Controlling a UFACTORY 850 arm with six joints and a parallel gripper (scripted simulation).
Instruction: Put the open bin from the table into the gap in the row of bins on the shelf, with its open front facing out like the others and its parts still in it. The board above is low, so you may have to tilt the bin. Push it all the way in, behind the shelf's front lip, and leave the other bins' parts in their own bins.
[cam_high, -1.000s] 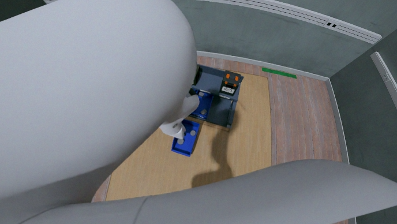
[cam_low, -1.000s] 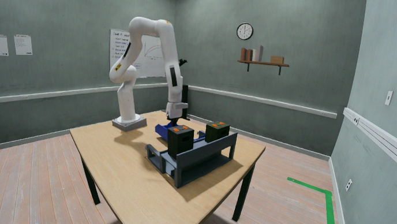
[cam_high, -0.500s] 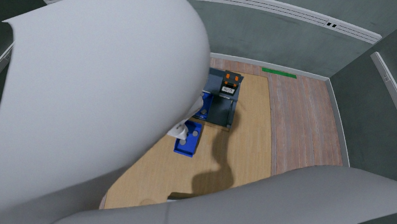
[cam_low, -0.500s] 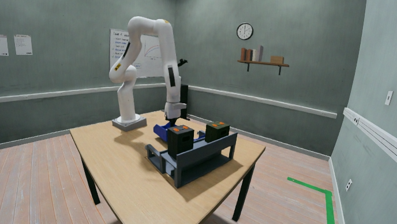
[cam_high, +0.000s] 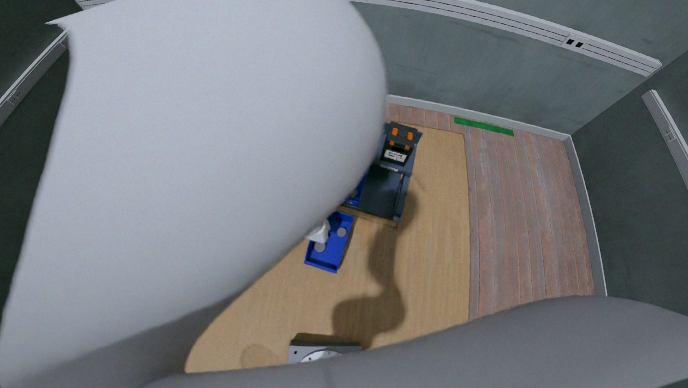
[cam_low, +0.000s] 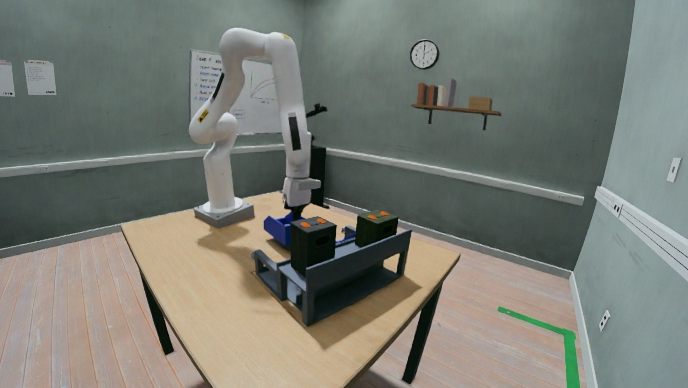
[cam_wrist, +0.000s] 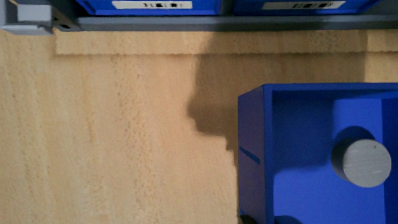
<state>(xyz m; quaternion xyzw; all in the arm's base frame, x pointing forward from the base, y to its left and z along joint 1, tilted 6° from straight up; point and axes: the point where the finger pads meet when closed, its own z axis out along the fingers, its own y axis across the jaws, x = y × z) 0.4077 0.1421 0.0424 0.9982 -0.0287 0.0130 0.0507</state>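
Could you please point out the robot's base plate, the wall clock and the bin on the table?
Base plate (cam_high: 295, 353) (cam_low: 220, 220): top and exterior views, a bare corner or edge.
Clock (cam_low: 424, 54): exterior view, its face.
Bin (cam_high: 327, 260) (cam_low: 276, 231) (cam_wrist: 320, 195): all views, blue inner floor or wall.

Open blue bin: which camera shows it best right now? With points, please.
Top: most of the bin (cam_high: 327, 258) (cam_low: 276, 231) (cam_wrist: 310, 195) and two gray parts (cam_high: 341, 232) (cam_wrist: 367, 163) show. Wrist is closer but crops it, showing one part; exterior shows it partly hidden.

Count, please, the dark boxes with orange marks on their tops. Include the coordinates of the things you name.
2. In the exterior view, one box (cam_high: 398, 147) (cam_low: 312, 247) stands nearer the shelf's left end, the other box (cam_low: 376, 232) nearer its right end. Further ones may be hidden.
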